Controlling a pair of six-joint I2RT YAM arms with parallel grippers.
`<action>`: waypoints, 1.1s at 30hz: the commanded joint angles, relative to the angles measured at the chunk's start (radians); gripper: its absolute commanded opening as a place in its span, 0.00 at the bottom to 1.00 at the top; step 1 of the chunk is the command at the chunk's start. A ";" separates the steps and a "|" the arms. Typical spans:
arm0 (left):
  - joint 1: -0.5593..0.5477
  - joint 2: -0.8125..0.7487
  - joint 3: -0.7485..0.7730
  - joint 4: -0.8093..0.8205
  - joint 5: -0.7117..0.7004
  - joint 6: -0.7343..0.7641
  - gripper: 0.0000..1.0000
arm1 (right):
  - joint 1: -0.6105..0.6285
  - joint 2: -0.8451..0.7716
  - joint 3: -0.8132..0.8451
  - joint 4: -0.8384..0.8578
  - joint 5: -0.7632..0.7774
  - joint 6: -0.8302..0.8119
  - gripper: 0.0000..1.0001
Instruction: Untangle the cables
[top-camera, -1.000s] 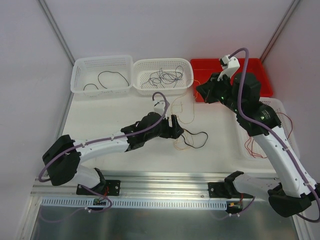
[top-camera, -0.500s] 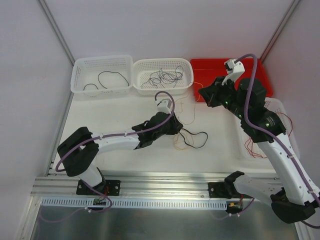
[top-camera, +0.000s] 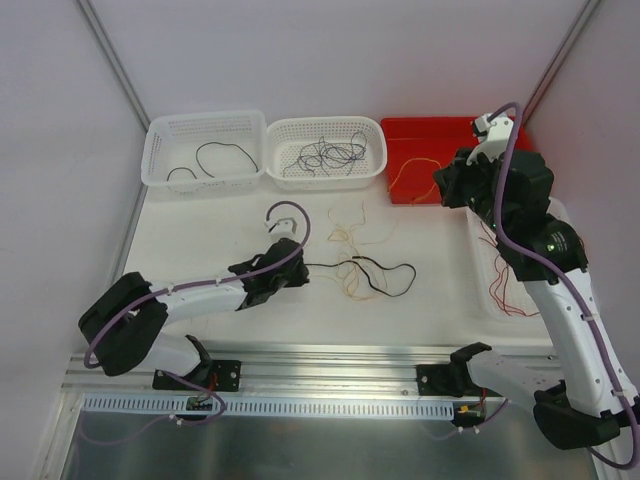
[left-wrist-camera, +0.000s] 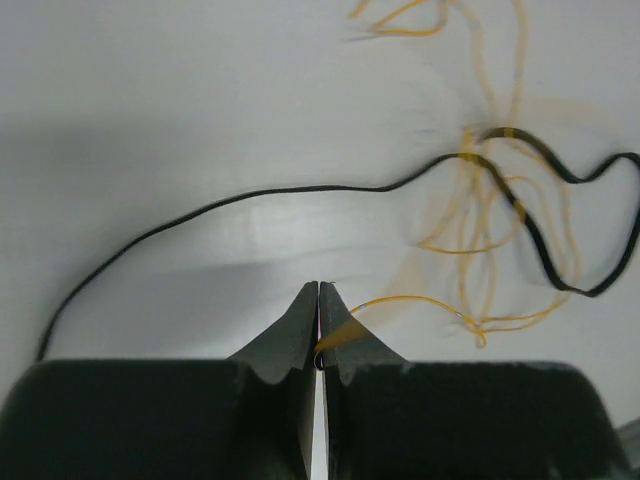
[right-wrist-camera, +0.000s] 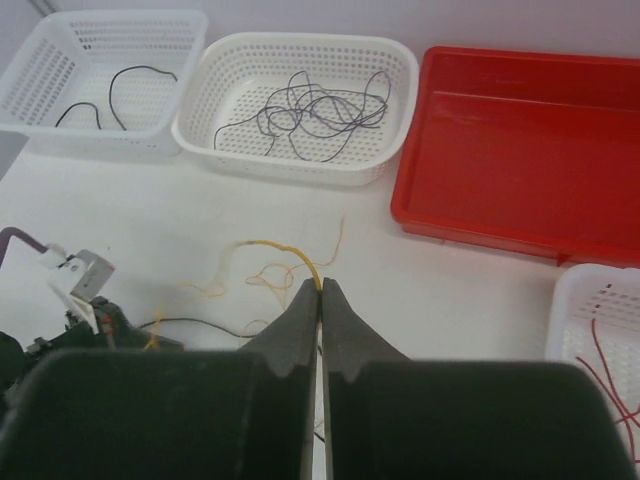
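The yellow cable (left-wrist-camera: 405, 298) lies in loose loops left of the red tray (top-camera: 455, 132), crossed by the black cable (left-wrist-camera: 300, 189), both drawn out longer than half a second ago. The left gripper (left-wrist-camera: 318, 290), pinched shut on a yellow strand, has pulled farther from the tray; the right gripper (right-wrist-camera: 320, 286), also clamped on yellow, has swung over the tray's near edge. On the white table (top-camera: 200, 235), two white baskets (top-camera: 275, 140) sit left of the tray, before pale walls (top-camera: 330, 50)

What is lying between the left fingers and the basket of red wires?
Tangled yellow cables and a black cable, seen in the top view.
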 joint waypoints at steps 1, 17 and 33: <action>0.109 -0.088 -0.101 -0.095 0.037 -0.021 0.00 | -0.047 -0.009 0.075 -0.007 0.026 -0.051 0.01; 0.350 -0.211 0.005 -0.360 0.172 0.152 0.24 | -0.193 0.081 0.212 0.007 -0.030 -0.092 0.01; 0.505 -0.240 0.347 -0.719 0.452 0.449 0.93 | -0.375 0.406 0.252 0.330 0.065 -0.048 0.01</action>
